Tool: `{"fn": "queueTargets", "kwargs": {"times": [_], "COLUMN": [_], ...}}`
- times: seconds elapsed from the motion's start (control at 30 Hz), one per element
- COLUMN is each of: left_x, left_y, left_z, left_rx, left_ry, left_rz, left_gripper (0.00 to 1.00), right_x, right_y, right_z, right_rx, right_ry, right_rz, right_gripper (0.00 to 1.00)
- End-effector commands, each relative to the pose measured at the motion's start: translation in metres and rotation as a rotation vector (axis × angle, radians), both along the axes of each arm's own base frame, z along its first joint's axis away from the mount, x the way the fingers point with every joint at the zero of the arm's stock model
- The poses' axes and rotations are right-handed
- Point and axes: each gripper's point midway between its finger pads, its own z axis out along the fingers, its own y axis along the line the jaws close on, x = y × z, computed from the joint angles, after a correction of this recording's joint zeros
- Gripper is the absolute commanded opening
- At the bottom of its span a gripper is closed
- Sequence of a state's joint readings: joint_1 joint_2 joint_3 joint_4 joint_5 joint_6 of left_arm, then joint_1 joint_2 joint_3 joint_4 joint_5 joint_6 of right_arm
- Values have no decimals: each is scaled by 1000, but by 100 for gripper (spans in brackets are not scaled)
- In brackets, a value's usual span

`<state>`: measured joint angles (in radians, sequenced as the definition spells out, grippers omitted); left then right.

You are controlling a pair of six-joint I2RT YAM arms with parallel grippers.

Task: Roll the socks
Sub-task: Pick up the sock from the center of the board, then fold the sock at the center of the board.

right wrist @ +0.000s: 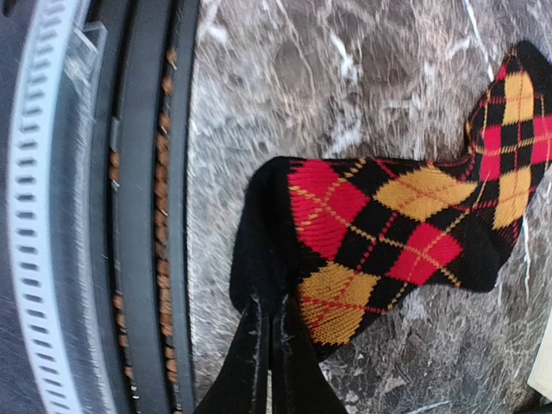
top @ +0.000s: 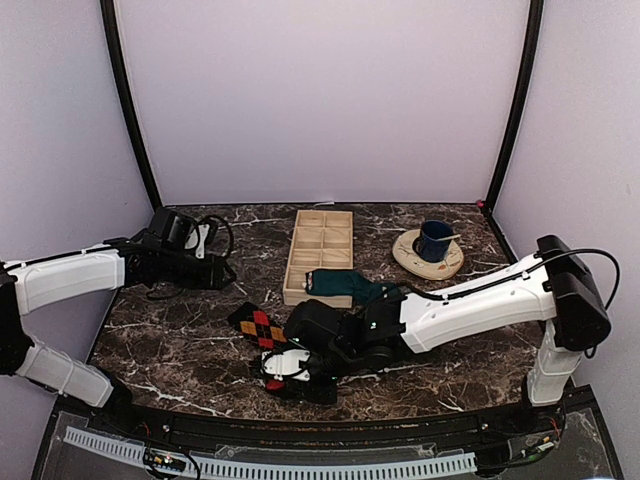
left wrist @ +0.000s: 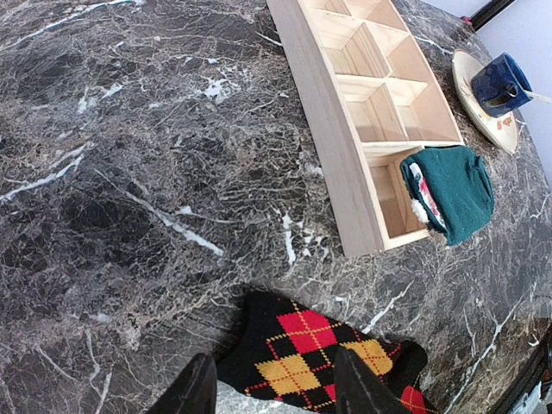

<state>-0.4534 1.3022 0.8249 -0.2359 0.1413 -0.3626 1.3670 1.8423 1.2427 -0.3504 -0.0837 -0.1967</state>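
Fabric at the near end of the argyle sock (right wrist: 388, 233) is pinched in the right gripper (right wrist: 270, 302), its jaws closed on the black edge close to the front of the surface (left wrist: 129, 172). To roll well, I judge it should turn that edge over tightly and evenly, keeping the sock straight. Farther left, the left gripper (left wrist: 276, 392) hangs with jaws apart, holding nothing. Beyond, the teal sock (left wrist: 453, 190) drapes over the near end of the tray (left wrist: 328, 129). No writing is readable.

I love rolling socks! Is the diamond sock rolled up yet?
Not yet. The argyle sock lies flat on the table, its black end pinched by the right end effector.
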Motion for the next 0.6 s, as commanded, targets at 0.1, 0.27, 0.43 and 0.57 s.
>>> {"fn": "queueTargets", "kwargs": {"times": [0.1, 0.27, 0.43, 0.57], "left_x": [-14, -20, -28, -37], "left_y": [6, 15, 27, 28], "left_z": [-1, 0, 5, 8], "left_rx": [-22, -17, -26, -99], "left_ry": [23, 35, 28, 30], "left_rz": [17, 62, 128, 172], "left_gripper": [49, 49, 48, 46], "right_x": [-30, -32, -22, -6], "right_y": [25, 45, 59, 67], "right_z": [18, 33, 46, 59], "right_rx": [9, 4, -20, -7], "right_ry": [114, 108, 47, 11], "right_rz": [13, 27, 34, 17], "right_gripper": [0, 0, 0, 0]}}
